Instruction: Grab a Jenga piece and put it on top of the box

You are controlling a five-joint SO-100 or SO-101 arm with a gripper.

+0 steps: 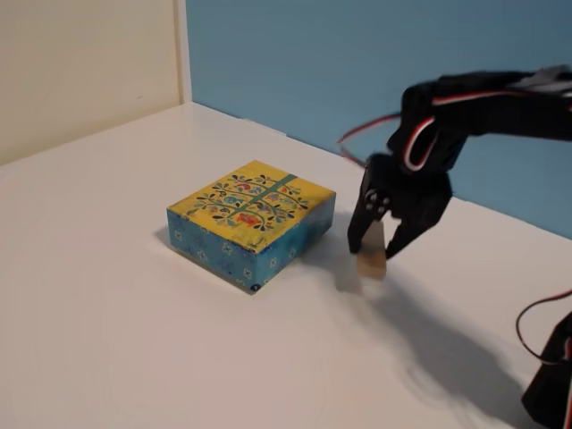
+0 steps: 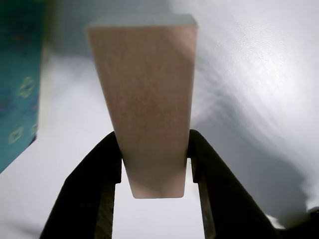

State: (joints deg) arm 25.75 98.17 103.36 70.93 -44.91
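Wooden and pale tan, the Jenga piece [image 2: 149, 104] sits clamped between the two black fingers [image 2: 92, 194] of the gripper [image 1: 376, 252], which are closed against its long sides near one end, as the wrist view shows. In the fixed view the block [image 1: 371, 261] hangs from the gripper just to the right of the box [image 1: 253, 222], low over the white table [image 1: 107, 313]; whether its lower end touches the surface or is just clear of it cannot be told. So the grasp looks done, and what is left is the lift, the carry over the yellow patterned top, and the release; nothing lies on the box yet. The block is plain, unmarked and elongated, with fine grain and square edges, its far end blurred in the wrist view. The blue patterned side of the box [image 2: 17, 84] shows at the left edge of that view, near the block but apart from it.
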